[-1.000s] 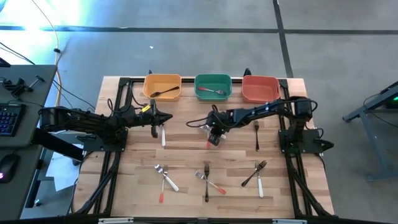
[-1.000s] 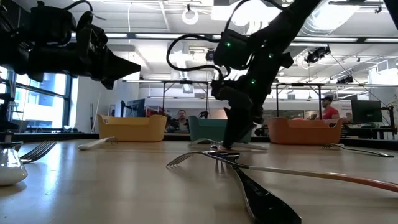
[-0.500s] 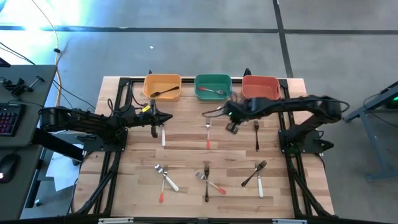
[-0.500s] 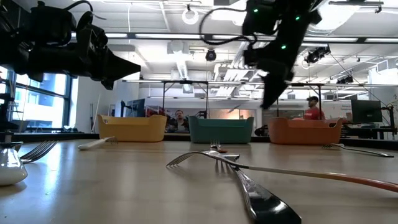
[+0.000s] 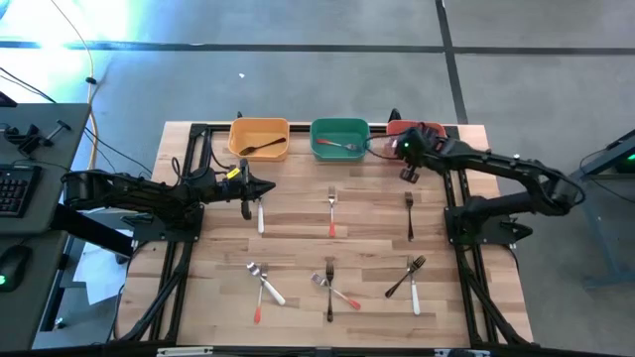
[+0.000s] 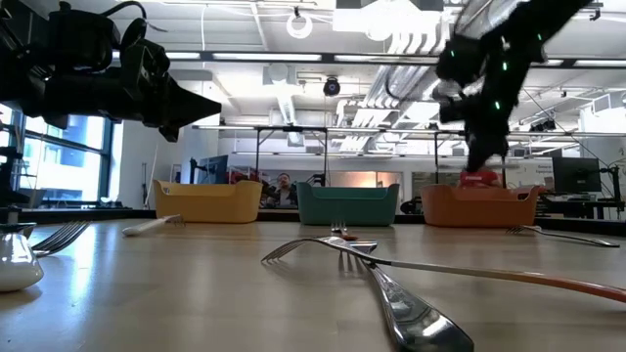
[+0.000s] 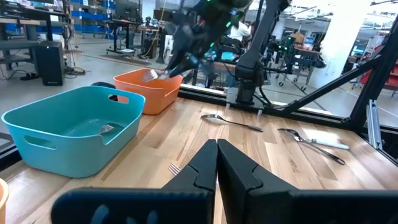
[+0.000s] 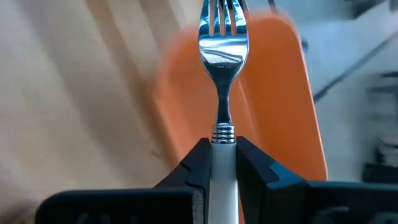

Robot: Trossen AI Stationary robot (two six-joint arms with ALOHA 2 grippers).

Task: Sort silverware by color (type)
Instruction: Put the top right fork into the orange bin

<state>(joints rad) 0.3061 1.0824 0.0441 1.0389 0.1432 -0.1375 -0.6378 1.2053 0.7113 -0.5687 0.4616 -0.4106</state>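
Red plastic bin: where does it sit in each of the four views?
High: red plastic bin at the table's far edge, rightmost, partly under the right gripper.
Low: right of centre.
Left wrist: behind the green plastic bin.
Right wrist: behind the white-handled fork.
Shared landmark: green plastic bin, its neighbour.

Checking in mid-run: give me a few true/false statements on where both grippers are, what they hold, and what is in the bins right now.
1. The right gripper holds a white-handled metal fork over the red-orange plastic bin. True.
2. The left gripper is carrying a spoon. False: its fingers are shut on nothing, over the wooden table near the yellow plastic bin.
3. The yellow bin holds a black-handled utensil. True.
4. The green plastic bin is empty. False: a utensil lies in it.
5. All silverware is sorted. False: several forks and spoons lie on the table.
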